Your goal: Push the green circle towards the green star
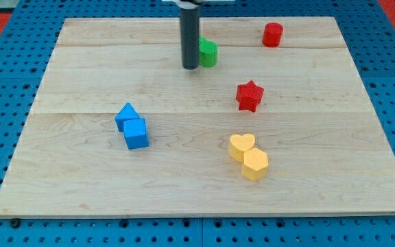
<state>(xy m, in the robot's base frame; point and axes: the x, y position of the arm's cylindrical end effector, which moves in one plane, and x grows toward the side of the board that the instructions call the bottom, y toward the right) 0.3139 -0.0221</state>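
Observation:
A green round block, the green circle (208, 53), sits near the view's top centre on the wooden board (81, 165). My tip (190, 67) is at the end of the dark rod, right against the green circle's left side, partly hiding it. The green star shows just behind the green circle, mostly hidden.
A red round block (272, 34) lies at the top right. A red star (249, 95) lies right of centre. Two blue blocks (132, 126) touch each other at the left. A yellow heart (241, 146) touches a yellow hexagon (255, 165) at the lower right.

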